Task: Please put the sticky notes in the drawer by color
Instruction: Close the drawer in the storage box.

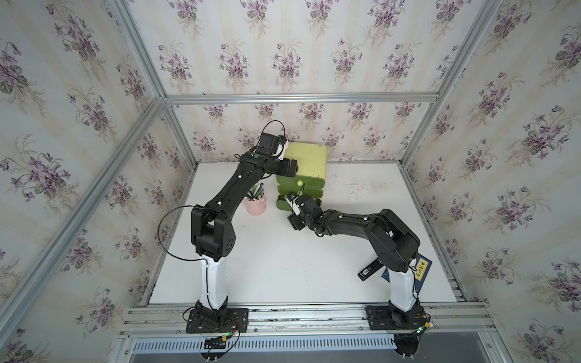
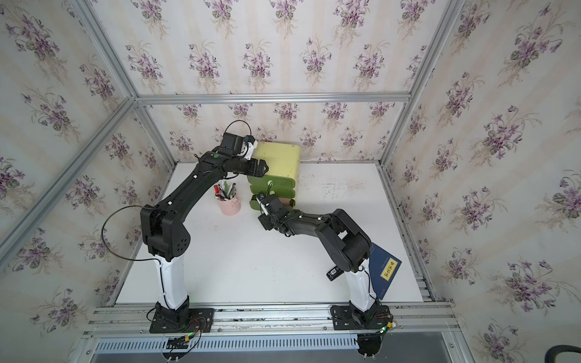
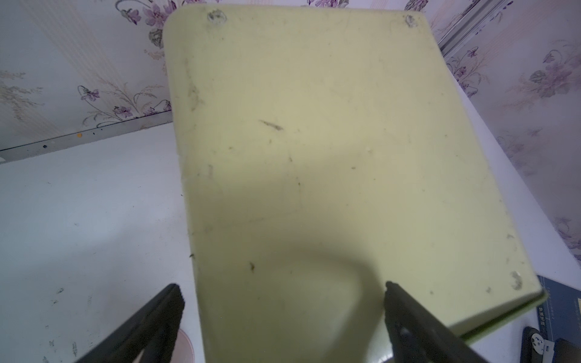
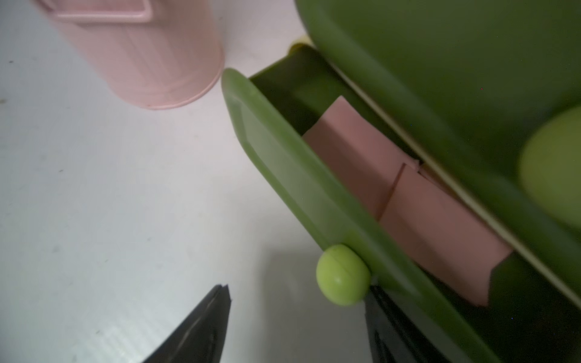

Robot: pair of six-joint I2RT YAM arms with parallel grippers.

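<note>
**Bottom drawer out, both grippers open, pink notes inside**

- the drawer (image 1: pixel 306 160): the chest stands at the back middle of the table (image 1: pixel 283 261), close to the rear wall. The bottom drawer (image 4: pixel 298 176) is pulled partway out; the two above look pushed in.
- the sticky notes (image 4: pixel 424 226): pink ones lie overlapping and slightly tilted in the bottom drawer, behind its front panel and under the chest's lower edge. A strip of pink also shows in a top view (image 2: pixel 287 201).
- right gripper (image 4: pixel 297 289): low at the bottom drawer front, fingers spread, nothing between them. The knob (image 4: pixel 342 275) is just beside one finger; I cannot tell if they touch. The other finger is over bare table.
- left gripper (image 3: pixel 282 284): above the chest's front left top edge, fingers wide apart and holding nothing. One fingertip is over the top panel, the other off its left edge.
- Tight spot: the pen cup (image 1: pixel 256 206) is just beside the pulled-out drawer's left corner, with a narrow gap between them in the right wrist view.
- Open room: the middle and front of the table, plus the strip to the right of the chest.
- Front right corner: a blue book (image 2: pixel 385 270) and a black device (image 1: pixel 371 272) lie by the right arm's base, well apart from the chest.
</note>
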